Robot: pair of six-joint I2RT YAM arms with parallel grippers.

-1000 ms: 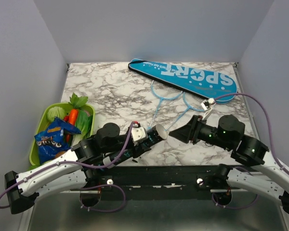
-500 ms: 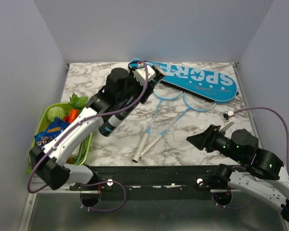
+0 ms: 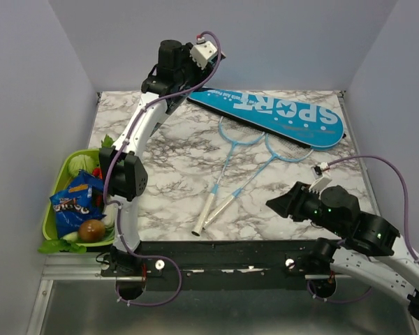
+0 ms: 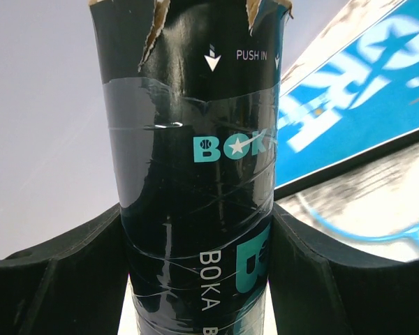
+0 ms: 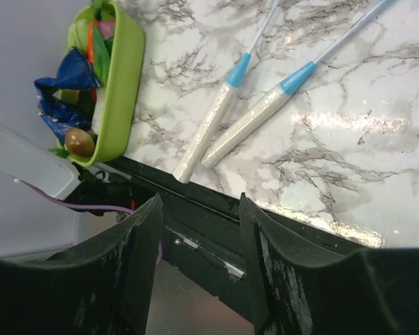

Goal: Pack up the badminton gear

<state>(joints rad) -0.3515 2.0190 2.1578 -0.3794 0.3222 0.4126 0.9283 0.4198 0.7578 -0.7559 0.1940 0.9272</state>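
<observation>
Left gripper [image 4: 195, 244] clamps the tube [image 4: 188, 125] above the cover [image 3: 279, 115]; right gripper [image 5: 197, 237] hangs open, empty, near the rackets [image 3: 227, 174]

**A marble bench boxed in by plain walls**

You are looking at a bench [image 3: 167, 195] with a white top veined in grey, glossy enough to throw back a bright patch of light in the right wrist view. A plain pale grey back wall [image 3: 265, 42] closes the far side, with a matching left wall [image 3: 28, 98] and right wall [image 3: 398, 77]. Along the near edge runs a black rail [image 3: 223, 252], with brushed metal [image 3: 216, 317] below it
</observation>
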